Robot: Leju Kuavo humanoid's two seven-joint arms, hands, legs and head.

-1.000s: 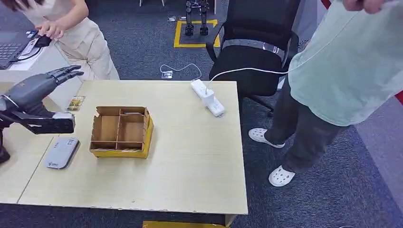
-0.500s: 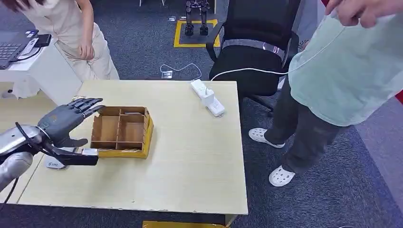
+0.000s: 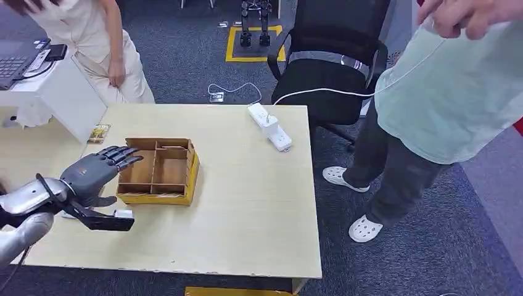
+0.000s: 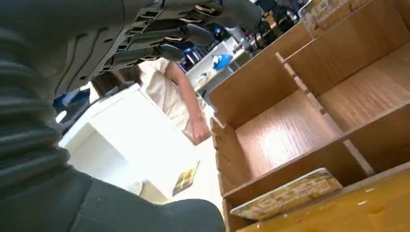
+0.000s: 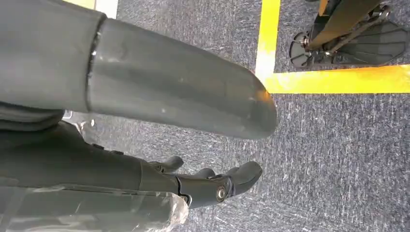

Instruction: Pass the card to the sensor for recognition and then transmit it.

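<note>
Our left hand (image 3: 98,169) hangs over the left part of the light wooden table (image 3: 247,203), its dark fingers (image 3: 123,157) spread toward the brown wooden divided box on its yellow base (image 3: 157,171), and we see nothing between fingers and thumb, so we take the hand to be empty. The task's thing, the small patterned card (image 3: 98,133), stands in the box's narrow near slot, close to the hand; the left wrist view shows another (image 4: 186,178) resting on the pale surface past the box's wall. The grey card-reading sensor is mostly covered by our forearm in the head view — we cannot tell exactly where its face lies. Our right hand (image 5: 212,186) hangs beside the body over grey carpet with a yellow floor line (image 5: 333,79), fingers loosely curled in with nothing in them. As we judge it, the step in hand is the reach for the card, and to do it well we should bring the fingers down to the card in the box's near slot, and pinch it by its upper edge, since a thin card gives little to grip. A person in pale clothes (image 3: 111,43) stands close beyond the table's far-left corner, so a slow approach seems wise — and the white power strip (image 3: 269,126) sits well out of the way.
</note>
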